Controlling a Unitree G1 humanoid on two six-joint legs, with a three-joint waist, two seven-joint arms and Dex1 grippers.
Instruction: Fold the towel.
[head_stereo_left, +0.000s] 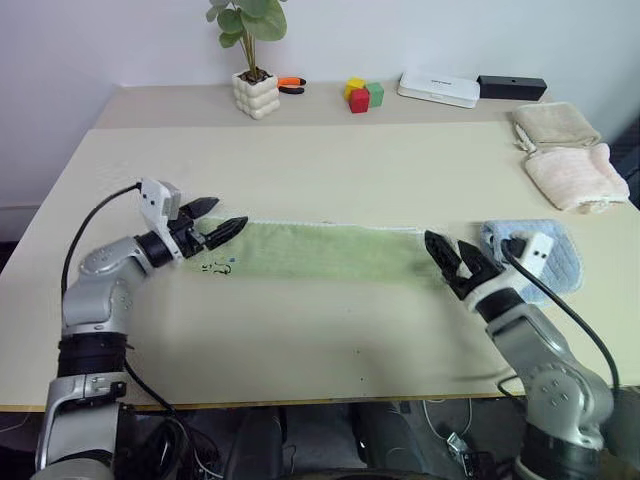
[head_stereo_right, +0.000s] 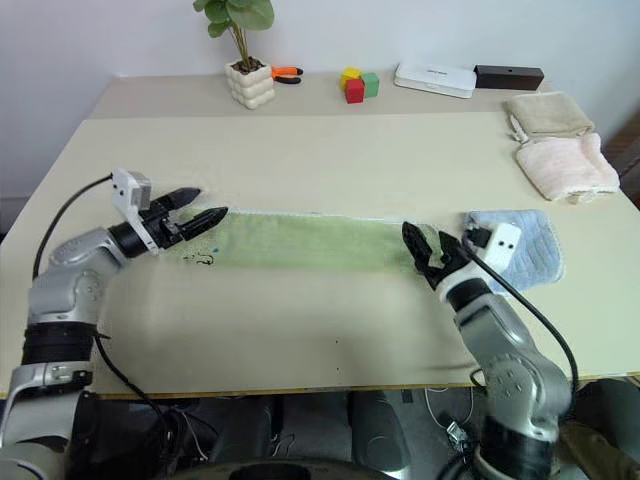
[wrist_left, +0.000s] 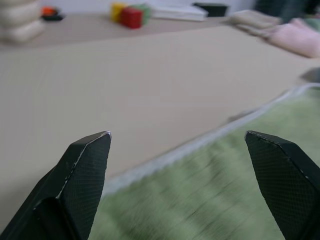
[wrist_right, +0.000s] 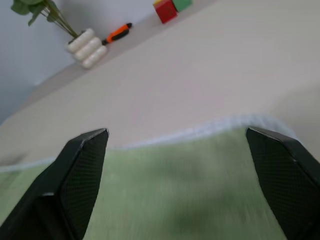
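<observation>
Both hands, left hand (head_stereo_left: 222, 220) and right hand (head_stereo_left: 450, 258), gape empty at mid-frame, flanking the flat towel (head_stereo_left: 320, 250) for regrasping

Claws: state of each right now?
Left claw: open, empty, at the green towel's left end.
Right claw: open, empty, at its right end.

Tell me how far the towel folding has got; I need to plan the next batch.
One fold looks done: the green towel lies as a long narrow strip. Nothing is in hand: the left gripper and right gripper are open at its two ends. Folding the strip end to end seems left.
</observation>
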